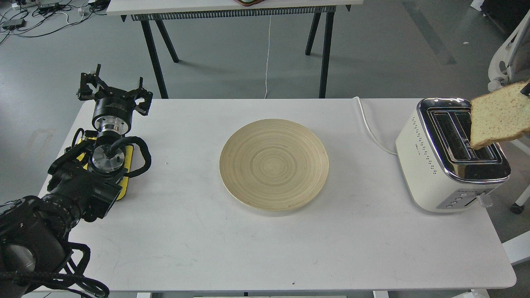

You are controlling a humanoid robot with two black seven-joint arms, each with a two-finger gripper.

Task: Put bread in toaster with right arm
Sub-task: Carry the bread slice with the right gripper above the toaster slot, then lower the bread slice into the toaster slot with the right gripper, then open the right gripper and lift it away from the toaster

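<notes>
The bread [499, 114] hangs tilted in the air at the right edge of the head view, its lower left corner just over the right-hand slot of the toaster [430, 165]. The toaster stands at the table's right end, both slots showing dark. Of my right gripper [527, 88] only a dark sliver shows at the bread's upper right corner, gripping it; the rest of that arm is out of view. My left gripper [114, 92] is open and empty above the table's far left corner, far from the toaster.
A round wooden plate [274, 163] lies in the middle of the white table [256, 248]. The toaster's white cable [370, 128] runs off the far edge. A yellow part [126, 163] sits under my left arm. A second table [232, 8] stands behind.
</notes>
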